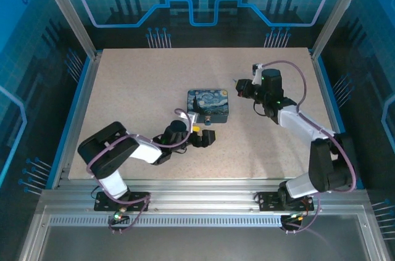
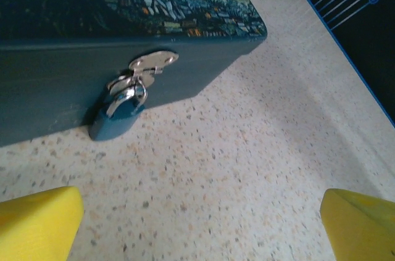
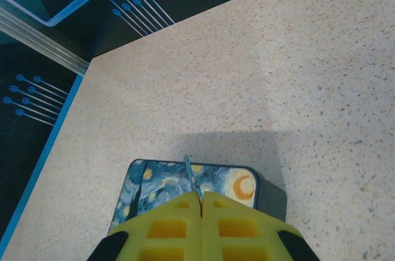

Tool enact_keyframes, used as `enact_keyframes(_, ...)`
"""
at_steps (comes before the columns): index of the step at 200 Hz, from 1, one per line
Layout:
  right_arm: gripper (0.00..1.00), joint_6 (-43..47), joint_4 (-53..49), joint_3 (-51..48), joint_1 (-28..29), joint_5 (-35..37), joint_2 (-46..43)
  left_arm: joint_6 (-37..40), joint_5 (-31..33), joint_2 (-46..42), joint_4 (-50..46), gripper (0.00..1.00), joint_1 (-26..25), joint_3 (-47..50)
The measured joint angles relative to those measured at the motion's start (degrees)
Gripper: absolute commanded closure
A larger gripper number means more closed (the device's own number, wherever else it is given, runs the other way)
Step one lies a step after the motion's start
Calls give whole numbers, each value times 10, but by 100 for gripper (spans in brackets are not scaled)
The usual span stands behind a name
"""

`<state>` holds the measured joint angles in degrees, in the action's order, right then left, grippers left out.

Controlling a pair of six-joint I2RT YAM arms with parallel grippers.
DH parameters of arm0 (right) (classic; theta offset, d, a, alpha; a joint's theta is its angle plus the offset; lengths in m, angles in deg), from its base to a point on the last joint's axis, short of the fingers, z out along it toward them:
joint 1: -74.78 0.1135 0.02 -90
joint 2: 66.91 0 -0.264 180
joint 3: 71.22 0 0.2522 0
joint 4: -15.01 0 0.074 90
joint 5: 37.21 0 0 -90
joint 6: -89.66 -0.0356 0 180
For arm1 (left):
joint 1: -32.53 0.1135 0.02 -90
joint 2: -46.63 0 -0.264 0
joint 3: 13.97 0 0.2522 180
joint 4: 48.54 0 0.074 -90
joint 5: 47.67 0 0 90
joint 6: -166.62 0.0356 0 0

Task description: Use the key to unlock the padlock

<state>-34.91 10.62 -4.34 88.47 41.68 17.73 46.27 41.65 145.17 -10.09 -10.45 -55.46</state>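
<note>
1. The right gripper (image 3: 202, 198) is pinching the thin grey-blue metal key (image 3: 190, 174), which is pointing straight ahead from its fingertips, above the starry-lidded teal box (image 3: 154, 187).
2. The small blue padlock (image 2: 115, 122) is hanging on the box's front wall.
3. The left gripper (image 2: 197, 224) is gaping wide, empty.

Left arm is lying low across the lower left of the top view, elbow folded. Left claw (image 1: 205, 136) is pointing toward frame right, fingers (image 2: 37, 224) standing wide apart. Right arm is reaching up from lower right, wrist bending leftward. Right claw (image 3: 202, 198) is pinching the key (image 3: 190, 173), fingers pressed together.
</note>
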Motion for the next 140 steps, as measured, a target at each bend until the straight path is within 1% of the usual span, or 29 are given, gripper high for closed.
enact_keyframes(38, 100, 2, 23, 20, -3, 1, 57, 33, 35, 58, 66, 1, -7, -27)
enact_keyframes(57, 100, 2, 28, 27, -3, 1, 79, 40, 43, 80, 79, 1, -8, -41)
enact_keyframes(110, 100, -1, 47, 55, -3, 0, 144, 49, 45, 120, 107, 1, -8, -60)
enact_keyframes(140, 100, -5, 58, 55, -2, -2, 170, 50, 38, 139, 118, 6, -8, -71)
